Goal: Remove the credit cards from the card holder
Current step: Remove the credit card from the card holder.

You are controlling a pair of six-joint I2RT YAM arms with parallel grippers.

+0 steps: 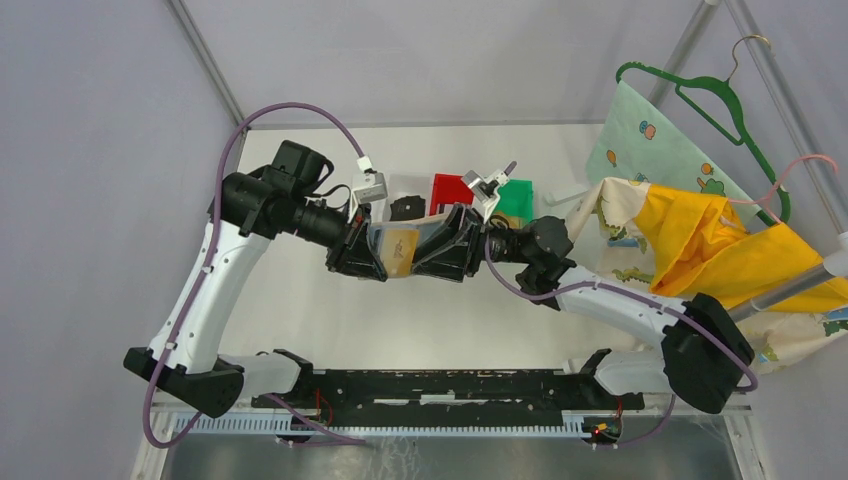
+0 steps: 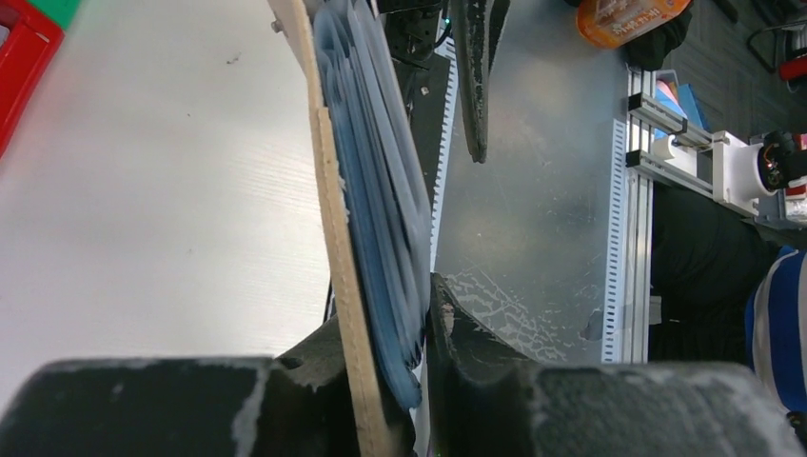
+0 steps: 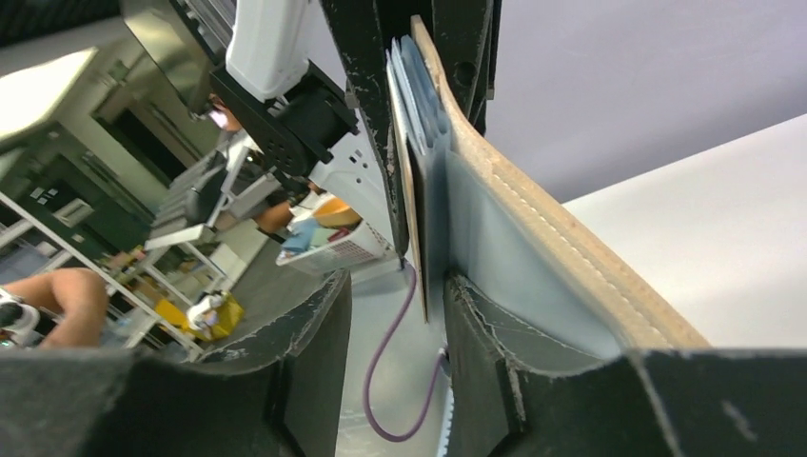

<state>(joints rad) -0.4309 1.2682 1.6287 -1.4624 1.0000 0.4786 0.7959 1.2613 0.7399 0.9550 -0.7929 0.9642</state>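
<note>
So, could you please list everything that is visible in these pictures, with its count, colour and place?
card holder: 1, tan with blue-grey pockets, in the air between the two grippers
credit cards: none seen outside the holder; count hidden
bins: 3, white, red, green, in a row at the far side
black lump: 1, black, in the white bin
hangers: 2, green and pink, far right
cloths: 2, yellow and patterned pale green, right side
table: 1, white
left gripper: 1, black, shut on one end of the card holder
right gripper: 1, black, jaws apart at the other end
</note>
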